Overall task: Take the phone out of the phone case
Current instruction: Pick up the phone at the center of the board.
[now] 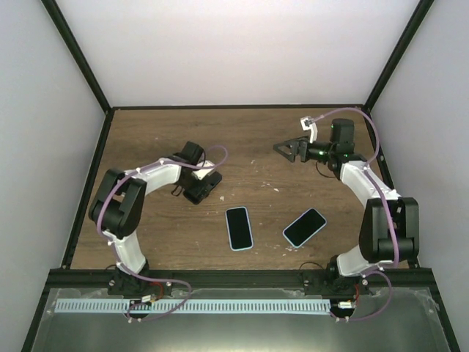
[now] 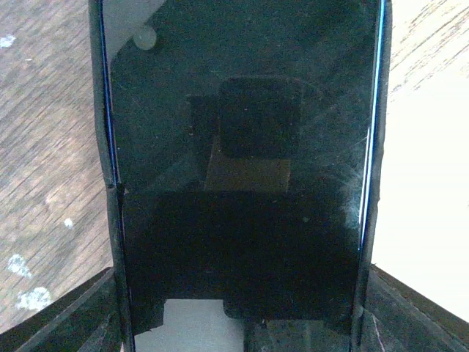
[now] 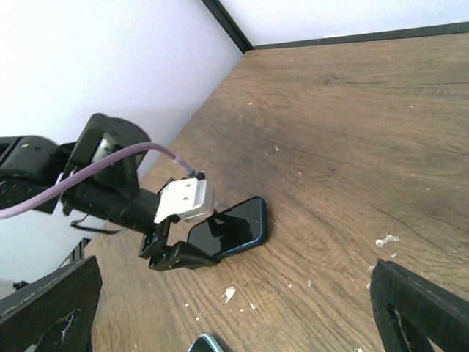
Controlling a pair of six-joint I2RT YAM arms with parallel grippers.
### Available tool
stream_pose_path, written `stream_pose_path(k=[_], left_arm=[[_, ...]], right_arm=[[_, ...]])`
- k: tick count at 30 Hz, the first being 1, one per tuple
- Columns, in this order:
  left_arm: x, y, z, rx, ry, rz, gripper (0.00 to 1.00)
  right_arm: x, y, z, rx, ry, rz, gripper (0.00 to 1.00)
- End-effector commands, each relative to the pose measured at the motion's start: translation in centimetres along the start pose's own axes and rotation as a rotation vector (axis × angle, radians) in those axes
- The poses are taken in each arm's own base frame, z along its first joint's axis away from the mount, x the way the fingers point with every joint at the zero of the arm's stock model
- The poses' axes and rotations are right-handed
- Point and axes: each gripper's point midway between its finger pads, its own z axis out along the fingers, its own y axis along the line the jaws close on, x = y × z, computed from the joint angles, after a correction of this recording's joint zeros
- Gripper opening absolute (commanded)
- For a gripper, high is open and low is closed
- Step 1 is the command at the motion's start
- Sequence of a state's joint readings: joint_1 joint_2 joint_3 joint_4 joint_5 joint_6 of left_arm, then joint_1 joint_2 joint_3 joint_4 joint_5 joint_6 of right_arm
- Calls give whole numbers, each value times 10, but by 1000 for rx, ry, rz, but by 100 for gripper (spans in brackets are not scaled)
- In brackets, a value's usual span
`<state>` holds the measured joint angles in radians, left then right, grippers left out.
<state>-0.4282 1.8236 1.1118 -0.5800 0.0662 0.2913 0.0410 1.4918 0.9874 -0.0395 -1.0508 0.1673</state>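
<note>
Phone (image 2: 242, 183) front and centre, its dark glass filling the left wrist view, with a thin blue line down each long edge and the black rim of the phone case (image 2: 381, 147) just outside it. It's sitting between the fingers (image 2: 66, 319) of the left gripper (image 1: 202, 186), one on either side of it, right up against the case at the bottom corners of that view. Are they actually pinching it? Yes; they flank it closely and have closed on it. From the right wrist camera the phone is flat on the wooden worktop (image 1: 161, 132), with one end inside the gripper. Now over to the right gripper (image 1: 287, 152): well apart from the phone, off to its right and a little further from the arm bases, jaws spread wide with nothing between them, and seemingly held above the wood. Two more handsets lie flat, screens up. A second phone (image 1: 239, 228) with a pale blue rim sits near the phone, to its right and closer to the arm bases. A third phone (image 1: 304, 227), also with a light rim and turned at an angle, lies further right again of the phone, apart from the second one.
</note>
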Motion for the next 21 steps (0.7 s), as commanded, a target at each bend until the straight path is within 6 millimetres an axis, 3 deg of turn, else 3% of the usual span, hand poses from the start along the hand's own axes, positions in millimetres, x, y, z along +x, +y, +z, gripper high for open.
stream_pose_path(k=[1, 9, 14, 18, 21], left_arm=[[-32, 7, -39, -43, -182, -32, 59], [-77, 7, -127, -74, -445, -33, 56], [-95, -2, -179, -81, -582, -17, 54], [-102, -18, -211, -74, -668, 11, 54], [-105, -25, -221, -65, -691, 17, 53]], right_arm=[[-18, -7, 5, 32, -50, 33, 100], [-39, -4, 19, 16, -78, 119, 100], [-55, 30, 41, -78, -69, 120, 99], [-48, 63, 66, -150, -34, 123, 94], [-42, 78, 81, -181, -10, 122, 88]])
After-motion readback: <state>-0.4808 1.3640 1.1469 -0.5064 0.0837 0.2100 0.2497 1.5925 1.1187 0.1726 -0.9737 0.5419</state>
